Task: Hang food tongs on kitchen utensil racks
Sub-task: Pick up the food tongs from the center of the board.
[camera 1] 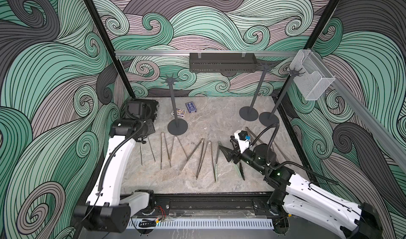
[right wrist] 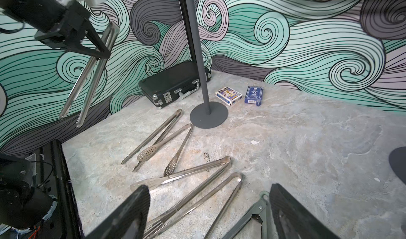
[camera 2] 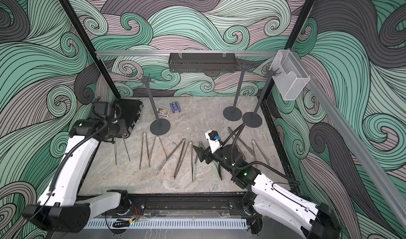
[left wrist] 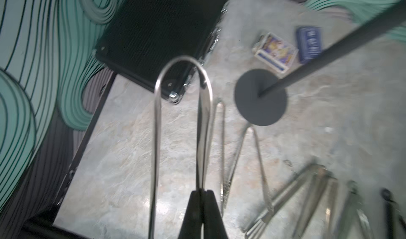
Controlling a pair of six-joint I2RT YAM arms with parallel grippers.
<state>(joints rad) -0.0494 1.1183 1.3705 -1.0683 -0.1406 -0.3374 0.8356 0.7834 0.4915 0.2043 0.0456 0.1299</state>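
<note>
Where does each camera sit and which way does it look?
Top views: high in front, looking down on the table; both arms show.
Left wrist: on the left arm, looking along its fingers pinching steel tongs, toward the black case.
Right wrist: on the right arm, looking across the table past its open fingers.
Both wrist views share that case and one rack.

you're in a robot lab test cell, not a real kitchen: printed swirl backdrop walls point(camera 1: 219, 18), black frame posts point(camera 1: 105, 40), an aluminium rail point(camera 1: 153, 53) across the back, stone-look tabletop point(camera 1: 219, 121), slotted cable duct point(camera 1: 197, 223) along the bottom edge.
</note>
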